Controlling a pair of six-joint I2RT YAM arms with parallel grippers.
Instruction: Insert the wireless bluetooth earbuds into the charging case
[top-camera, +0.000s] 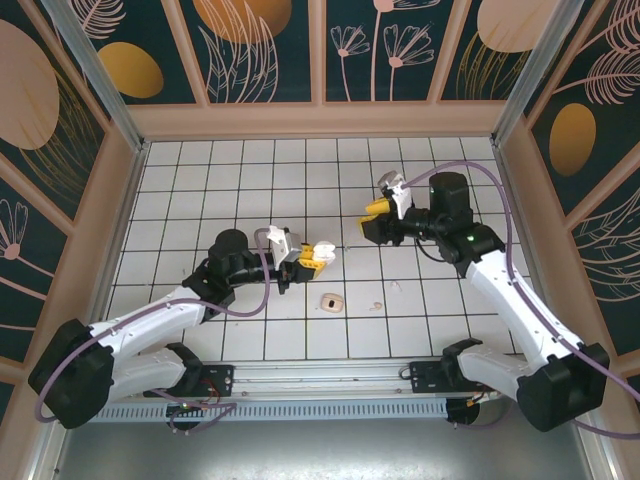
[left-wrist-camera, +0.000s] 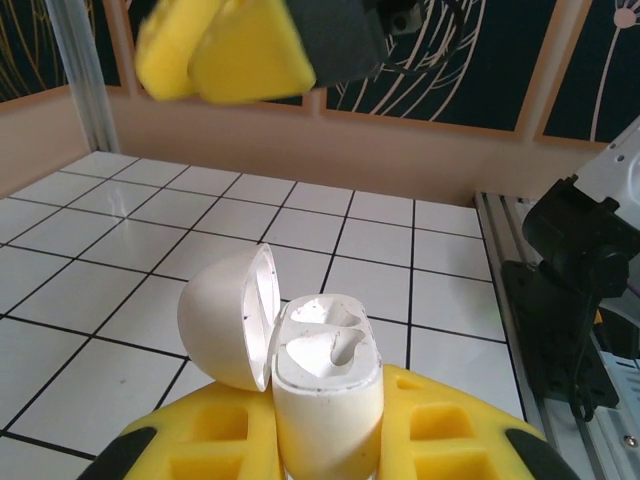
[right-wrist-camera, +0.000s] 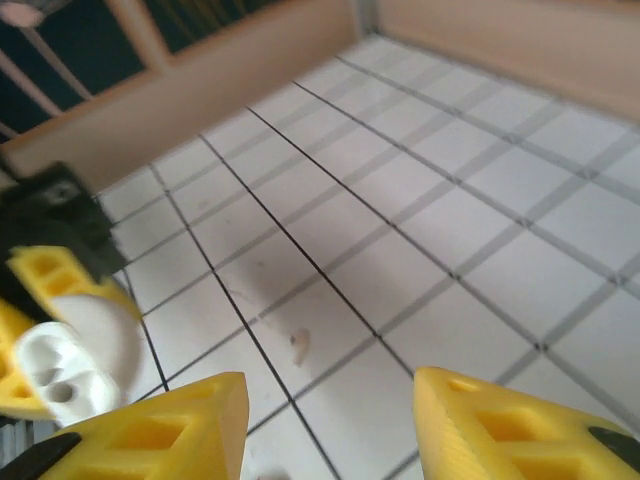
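1. Earbuds (top-camera: 396, 285) are seen in the top view as tiny white specks lying loose on the tiled table (top-camera: 200, 190), in front of the right arm. A fainter second speck (top-camera: 376, 306) is made out near the first, closer to the arm bases. Their shape cannot be told at this size.
2. The charging case (left-wrist-camera: 325, 375) is clamped upright between the yellow fingers of the left gripper (left-wrist-camera: 325, 435), above the table and well apart from the specks. Its lid is hinged open to one side, and both wells appear empty.
3. The right gripper (right-wrist-camera: 330, 420) is held with its jaws apart and nothing between them, near the case.
4. Each piece is judged to be very light, hard-shelled and smooth, so it is likely to be flicked away or squeezed out if pinched off-centre or too hard.
5. A hold is best taken across the widest part of the body. The fingertips should be lowered on either side almost to the tiles and closed gently, so that the end meant for the well is left free.
6. A small pale oval object (top-camera: 330, 301) is also seen on the tiles near the case; what it is cannot be told.
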